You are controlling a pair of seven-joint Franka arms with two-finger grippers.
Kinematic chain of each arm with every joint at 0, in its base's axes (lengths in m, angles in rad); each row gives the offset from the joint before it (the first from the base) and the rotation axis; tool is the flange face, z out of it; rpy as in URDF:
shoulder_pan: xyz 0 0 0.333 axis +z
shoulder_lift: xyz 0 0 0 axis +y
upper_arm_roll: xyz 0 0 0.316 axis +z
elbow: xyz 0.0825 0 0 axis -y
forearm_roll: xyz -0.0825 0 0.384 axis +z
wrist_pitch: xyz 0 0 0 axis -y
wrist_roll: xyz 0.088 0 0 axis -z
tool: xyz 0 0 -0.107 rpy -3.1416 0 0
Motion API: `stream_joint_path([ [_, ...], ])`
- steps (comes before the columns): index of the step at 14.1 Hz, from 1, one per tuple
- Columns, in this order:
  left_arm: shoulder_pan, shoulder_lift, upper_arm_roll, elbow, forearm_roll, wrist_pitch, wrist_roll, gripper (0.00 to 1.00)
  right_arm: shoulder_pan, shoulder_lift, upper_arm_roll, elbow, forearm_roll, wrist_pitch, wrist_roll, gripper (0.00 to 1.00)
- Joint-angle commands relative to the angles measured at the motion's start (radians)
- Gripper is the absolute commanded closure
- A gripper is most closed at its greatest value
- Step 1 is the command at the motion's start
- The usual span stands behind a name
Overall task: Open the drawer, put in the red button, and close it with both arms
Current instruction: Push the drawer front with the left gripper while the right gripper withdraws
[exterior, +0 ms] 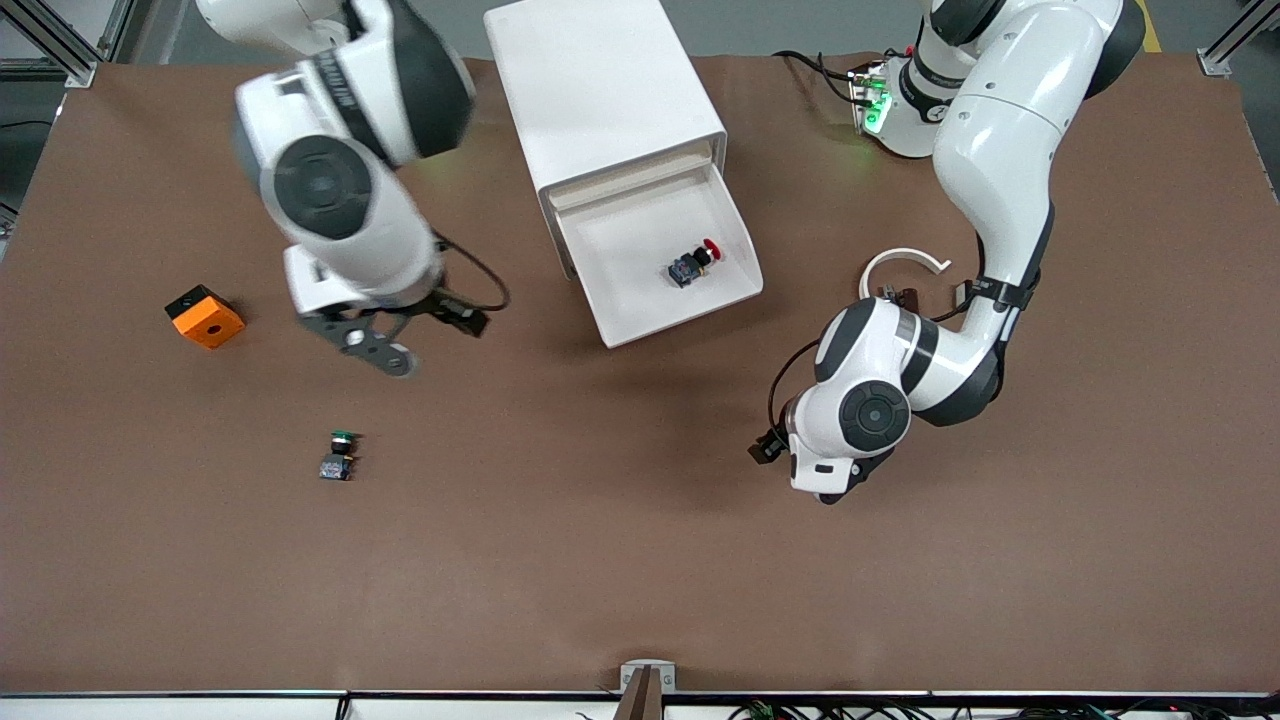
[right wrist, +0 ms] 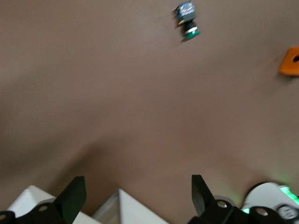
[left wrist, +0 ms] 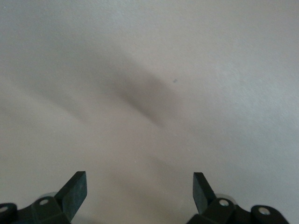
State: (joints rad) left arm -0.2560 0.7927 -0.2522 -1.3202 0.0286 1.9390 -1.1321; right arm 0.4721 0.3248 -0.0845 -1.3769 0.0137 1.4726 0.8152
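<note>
The white cabinet (exterior: 600,90) stands at the back middle of the table with its drawer (exterior: 625,255) pulled out. The red button (exterior: 695,263) lies on its side inside the drawer. My right gripper (exterior: 385,350) hangs open and empty over the table between the orange block and the drawer. In the right wrist view the right gripper (right wrist: 138,184) is high over bare table, with a corner of the drawer (right wrist: 124,207) only at the bottom edge. My left gripper (exterior: 835,492), seen open and empty in the left wrist view (left wrist: 140,179), is over bare table toward the left arm's end, with nothing between its fingers.
A green-capped button (exterior: 340,455) (right wrist: 188,21) lies on the table nearer the front camera than the right gripper. An orange block (exterior: 204,316) (right wrist: 290,60) sits toward the right arm's end. Brown table surface (exterior: 600,520) stretches in front of the drawer.
</note>
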Motion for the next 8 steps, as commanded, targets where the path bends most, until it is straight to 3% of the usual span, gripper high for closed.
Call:
stream_joint_path([
  [1,-0.011,-0.052,-0.033,-0.045,0.057,0.008,0.009,0.0,-0.151,-0.039,0.02,-0.007,0.002,-0.052,-0.26,0.0],
  [8,-0.008,-0.165,-0.122,-0.232,0.132,0.112,0.009,0.0,-0.394,-0.046,0.02,0.053,-0.014,-0.186,-0.735,0.0],
])
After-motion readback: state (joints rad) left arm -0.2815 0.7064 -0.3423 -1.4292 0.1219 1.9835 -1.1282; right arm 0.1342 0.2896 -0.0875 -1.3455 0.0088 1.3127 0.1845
